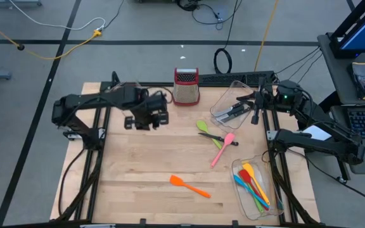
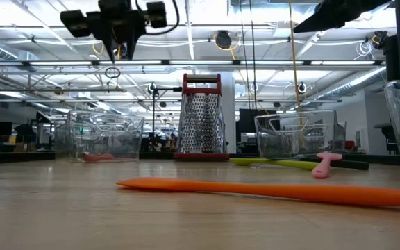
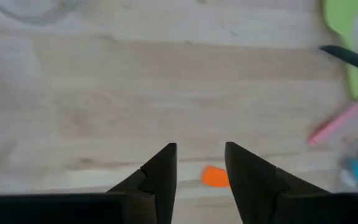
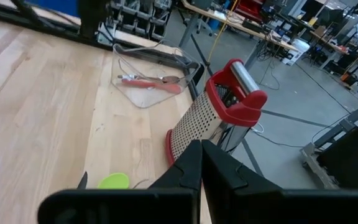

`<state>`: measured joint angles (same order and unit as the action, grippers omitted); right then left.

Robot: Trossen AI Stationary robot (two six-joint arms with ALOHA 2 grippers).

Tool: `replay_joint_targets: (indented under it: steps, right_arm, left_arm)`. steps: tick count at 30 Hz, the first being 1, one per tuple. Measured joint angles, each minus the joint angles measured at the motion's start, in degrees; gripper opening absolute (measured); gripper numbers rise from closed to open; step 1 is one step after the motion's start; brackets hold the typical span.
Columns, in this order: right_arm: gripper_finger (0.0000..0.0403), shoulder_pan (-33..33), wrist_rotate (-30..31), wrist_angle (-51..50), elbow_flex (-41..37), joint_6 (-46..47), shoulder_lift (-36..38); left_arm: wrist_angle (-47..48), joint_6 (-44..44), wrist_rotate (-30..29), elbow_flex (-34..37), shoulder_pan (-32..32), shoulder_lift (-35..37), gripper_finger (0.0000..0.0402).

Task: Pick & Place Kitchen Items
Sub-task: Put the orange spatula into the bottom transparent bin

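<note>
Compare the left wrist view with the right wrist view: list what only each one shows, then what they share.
Only the left wrist view: the orange spatula between the open left gripper fingers, the pink spatula, and a black knife handle.

Only the right wrist view: the box grater, a clear bin holding red utensils, and the shut right gripper.

Both: the wooden table and the green spatula.

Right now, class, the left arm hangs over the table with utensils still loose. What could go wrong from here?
1. The orange spatula lies flat on the wood; open left end effector may scrape the table.
2. Green spatula, knife and pink spatula overlap; lifting one may drag another.
</note>
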<state>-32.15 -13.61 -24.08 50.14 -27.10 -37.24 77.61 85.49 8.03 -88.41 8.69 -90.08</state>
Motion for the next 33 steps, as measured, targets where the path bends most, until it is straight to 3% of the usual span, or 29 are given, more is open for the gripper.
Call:
replay_joint_targets:
  steps: [5,15,33]
  right_arm:
    - [0.0000,0.01,0.00,-1.53,-0.01,-0.85,0.01]
    - [0.0000,0.00,-0.07,-1.52,-0.01,-1.16,0.00]
    - [0.0000,0.01,-0.17,-1.46,-0.01,-4.06,0.05]
  left_arm:
    - [-8.01,12.67,-1.91,-0.01,-7.29,0.00,0.0138]
    - [-21.64,32.47,-14.23,0.01,-19.53,-1.59,0.0136]
    - [-49.81,52.32,-15.43,0.03,-28.54,-20.08,0.0136]
